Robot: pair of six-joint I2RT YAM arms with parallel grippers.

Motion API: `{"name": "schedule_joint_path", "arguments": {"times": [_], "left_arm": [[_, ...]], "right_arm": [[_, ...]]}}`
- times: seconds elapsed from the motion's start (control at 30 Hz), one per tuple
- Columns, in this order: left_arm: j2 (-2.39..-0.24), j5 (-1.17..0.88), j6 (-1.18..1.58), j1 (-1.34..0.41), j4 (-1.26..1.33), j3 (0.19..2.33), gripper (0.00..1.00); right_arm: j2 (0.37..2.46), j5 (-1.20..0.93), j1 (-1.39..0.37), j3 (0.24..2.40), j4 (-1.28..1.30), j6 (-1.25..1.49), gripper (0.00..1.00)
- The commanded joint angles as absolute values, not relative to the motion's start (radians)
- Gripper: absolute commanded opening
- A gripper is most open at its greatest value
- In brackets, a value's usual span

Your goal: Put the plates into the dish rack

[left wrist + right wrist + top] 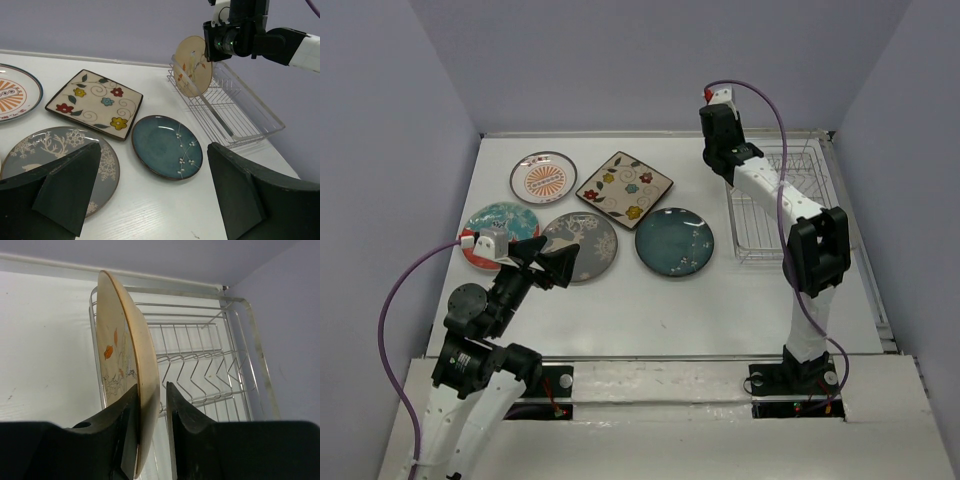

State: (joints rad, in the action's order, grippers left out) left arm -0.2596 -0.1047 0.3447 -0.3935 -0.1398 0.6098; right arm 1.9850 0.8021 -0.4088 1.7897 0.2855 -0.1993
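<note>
The cream plate with a bird [125, 350] stands on edge at the left end of the silver wire dish rack [200, 340]. My right gripper [151, 385] straddles its rim. The left finger touches the plate's face, and a thin gap shows between the right finger [182, 410] and the plate's back. On the table lie the orange-sunburst plate [543, 178], the square floral plate [624, 189], the teal-and-red plate [492, 225], the grey tree plate [582, 245] and the dark teal plate [674, 241]. My left gripper [555, 262] hovers wide open and empty above the table's left side.
The rack [790, 200] sits at the table's right side, close to the right wall and the back edge. Its remaining prong slots hold nothing. The right arm [815, 250] reaches over the rack's near end.
</note>
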Motion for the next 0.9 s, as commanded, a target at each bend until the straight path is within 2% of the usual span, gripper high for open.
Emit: {"name": "schedule_joint_path", "arguments": {"times": [0.0, 0.27, 0.4, 0.43, 0.57, 0.87], "left_arm": [[-0.271, -0.121, 0.334, -0.399, -0.117, 0.640, 0.99], [-0.276, -0.111, 0.334, -0.399, -0.123, 0.643, 0.99], [-0.281, -0.110, 0.337, -0.399, -0.123, 0.643, 0.99], [-0.282, -0.110, 0.336, -0.399, -0.124, 0.644, 0.99], [-0.281, -0.107, 0.336, -0.397, -0.126, 0.644, 0.99], [-0.285, -0.104, 0.337, -0.394, -0.127, 0.644, 0.99]], "right_arm": [[1.970, 0.760, -0.407, 1.757, 0.271, -0.091, 0.33], [1.971, 0.710, -0.407, 1.721, 0.298, -0.003, 0.35], [1.941, 0.680, -0.397, 1.727, 0.314, 0.027, 0.47], [1.931, 0.669, -0.397, 1.738, 0.325, 0.037, 0.56], [1.888, 0.594, -0.397, 1.773, 0.368, 0.067, 0.68], [1.715, 0.408, -0.397, 1.723, 0.422, 0.166, 0.85]]}}
